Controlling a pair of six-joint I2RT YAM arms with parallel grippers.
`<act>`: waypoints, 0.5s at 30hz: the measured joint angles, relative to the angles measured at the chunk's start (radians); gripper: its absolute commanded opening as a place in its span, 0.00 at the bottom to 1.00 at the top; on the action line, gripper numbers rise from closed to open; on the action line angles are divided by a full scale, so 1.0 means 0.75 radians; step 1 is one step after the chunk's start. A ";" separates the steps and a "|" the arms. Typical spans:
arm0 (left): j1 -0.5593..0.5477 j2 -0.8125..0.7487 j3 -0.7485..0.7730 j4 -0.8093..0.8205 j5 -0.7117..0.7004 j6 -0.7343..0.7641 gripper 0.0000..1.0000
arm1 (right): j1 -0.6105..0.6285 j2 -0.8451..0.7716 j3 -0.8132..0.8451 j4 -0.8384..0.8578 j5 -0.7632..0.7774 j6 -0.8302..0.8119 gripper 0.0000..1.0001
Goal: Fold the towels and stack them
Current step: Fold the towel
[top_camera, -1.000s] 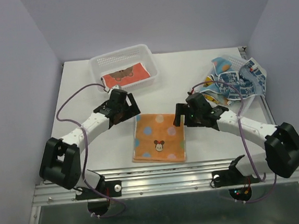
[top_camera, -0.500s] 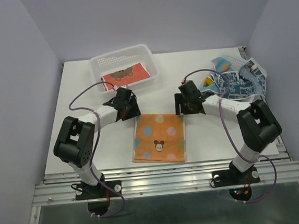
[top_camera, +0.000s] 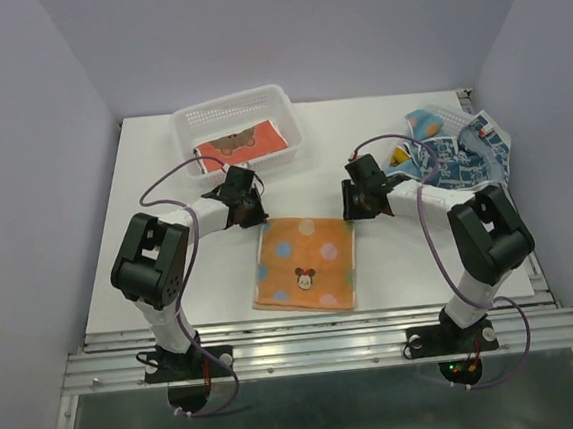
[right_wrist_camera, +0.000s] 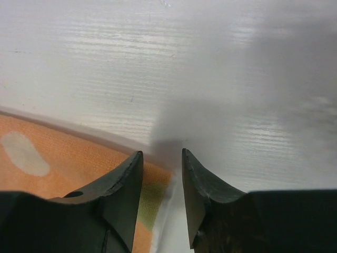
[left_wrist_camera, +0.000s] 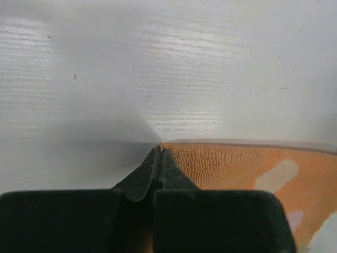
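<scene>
Left wrist view shows your left gripper (left_wrist_camera: 159, 154) pressed fully together, its tips touching the far left corner of the orange dotted towel (left_wrist_camera: 237, 168); you cannot tell whether any cloth is pinched. Your right gripper (right_wrist_camera: 162, 158) is parted narrowly over the towel's far right corner. The towel lies flat on the worktop (left_wrist_camera: 158, 63) between your arms.

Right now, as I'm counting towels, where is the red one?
In the top view, the red towel lies inside the white basket at the far left, beyond the left tool.
</scene>
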 measured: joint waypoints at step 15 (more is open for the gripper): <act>0.011 0.005 0.000 0.020 0.009 -0.020 0.00 | -0.014 0.056 0.004 0.022 0.008 -0.035 0.06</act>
